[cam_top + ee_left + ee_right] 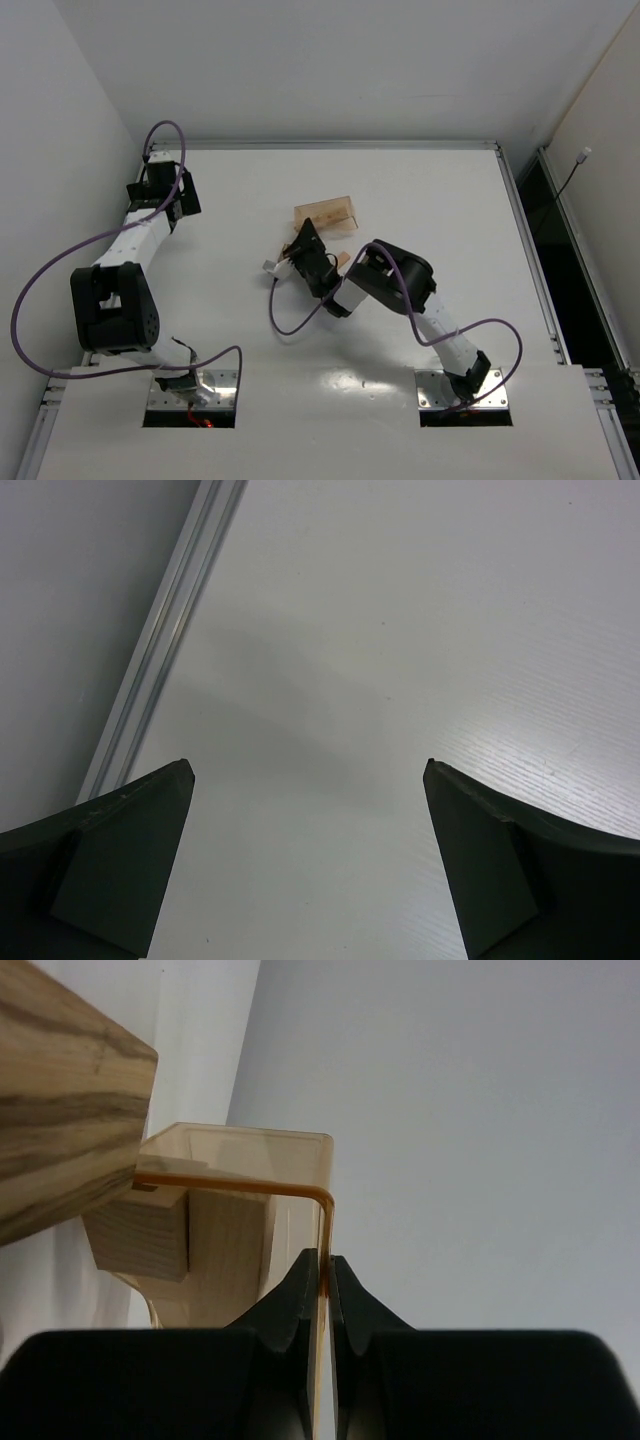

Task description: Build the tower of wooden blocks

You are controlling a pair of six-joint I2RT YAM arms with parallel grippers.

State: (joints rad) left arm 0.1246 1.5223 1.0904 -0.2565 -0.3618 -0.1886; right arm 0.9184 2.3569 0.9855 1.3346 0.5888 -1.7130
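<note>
My right gripper (307,232) (323,1260) is shut on the thin wall of the translucent tan plastic tray (325,214) (300,1160) near the middle of the table. Wood blocks (195,1245) lie inside the tray, seen through its wall. Another wood block (60,1110) with dark grain shows large and close at the upper left of the right wrist view. A small tan piece (343,259) lies beside the right wrist. No tower is in view. My left gripper (165,185) (308,770) is open and empty over bare table at the far left.
An aluminium rail (160,650) runs along the table's left edge, close to my left gripper. The grey wall stands just beyond it. A purple cable (290,325) loops on the table in front of the right arm.
</note>
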